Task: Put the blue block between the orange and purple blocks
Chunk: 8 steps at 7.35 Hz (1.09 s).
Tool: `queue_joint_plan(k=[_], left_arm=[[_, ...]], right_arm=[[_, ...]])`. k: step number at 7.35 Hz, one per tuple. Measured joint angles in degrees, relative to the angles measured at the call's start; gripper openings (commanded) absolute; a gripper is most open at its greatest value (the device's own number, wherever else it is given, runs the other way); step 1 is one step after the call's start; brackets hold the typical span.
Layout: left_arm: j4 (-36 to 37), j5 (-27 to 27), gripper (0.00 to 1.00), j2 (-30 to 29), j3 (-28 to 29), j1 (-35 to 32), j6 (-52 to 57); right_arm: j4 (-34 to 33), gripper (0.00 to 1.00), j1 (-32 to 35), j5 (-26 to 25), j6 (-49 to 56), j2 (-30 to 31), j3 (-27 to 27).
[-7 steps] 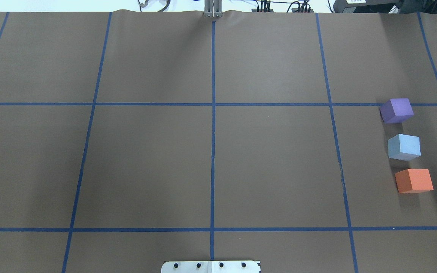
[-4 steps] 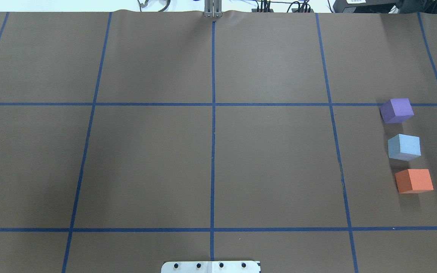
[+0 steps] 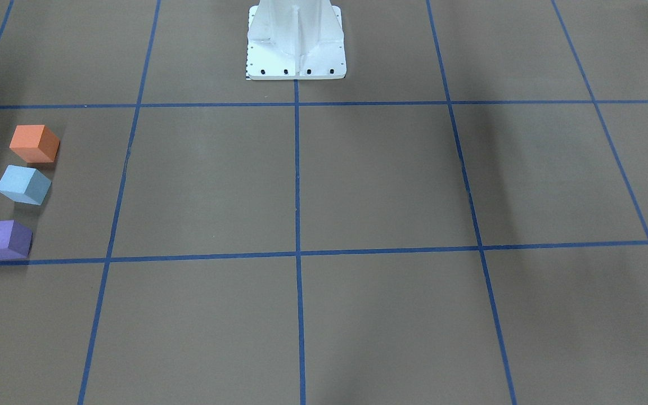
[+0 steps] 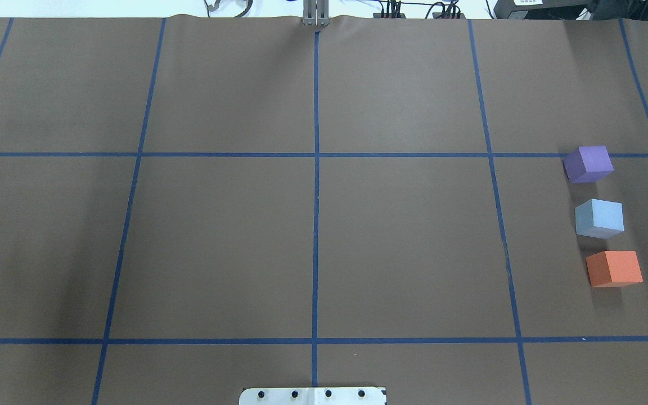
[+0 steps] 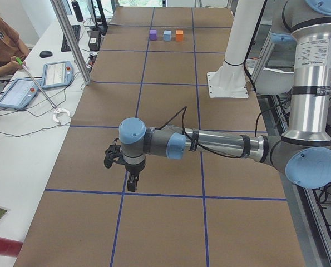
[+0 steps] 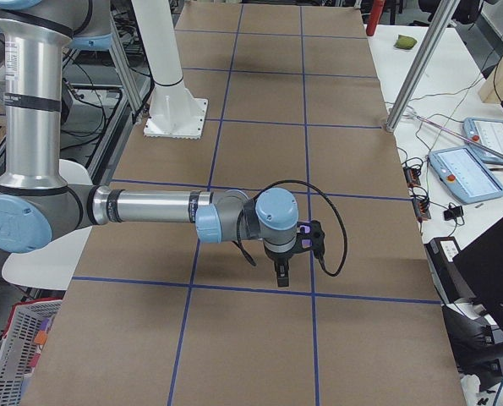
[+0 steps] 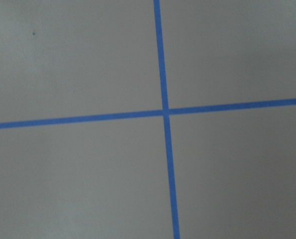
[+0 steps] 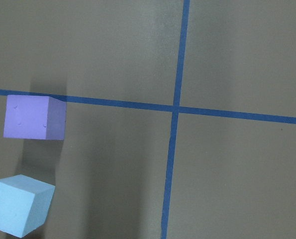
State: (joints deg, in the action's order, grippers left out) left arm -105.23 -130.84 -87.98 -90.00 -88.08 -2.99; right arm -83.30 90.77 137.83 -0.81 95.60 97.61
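The light blue block sits on the brown table at the right, in a line between the purple block behind it and the orange block in front, with small gaps. The front-facing view shows the same row: orange, blue, purple. The right wrist view shows the purple block and the blue block below the camera. My left gripper and my right gripper show only in the side views, hanging over the table. I cannot tell if they are open or shut.
Blue tape lines divide the table into a grid. The robot's white base plate stands at the near edge. Beside the table are tablets, cables and a seated operator.
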Motion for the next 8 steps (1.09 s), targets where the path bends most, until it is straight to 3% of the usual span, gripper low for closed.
queue_joint_plan(k=[2,6,8], left_arm=[[-6.74,-0.19,1.0,1.87,3.52,-0.11,-0.33],[6.56,-1.3,1.0,8.24,-10.12,-0.06,-0.1],[8.21,-1.27,1.0,8.26,-11.17,0.14,-0.09]], right_arm=[[-0.34,1.0,-1.03,-0.13,-1.6,-1.09,-0.16],[-0.52,1.0,-2.72,-0.08,-2.33,-4.53,-3.61],[-0.43,1.0,-2.69,0.07,-2.29,-4.71,-3.79]])
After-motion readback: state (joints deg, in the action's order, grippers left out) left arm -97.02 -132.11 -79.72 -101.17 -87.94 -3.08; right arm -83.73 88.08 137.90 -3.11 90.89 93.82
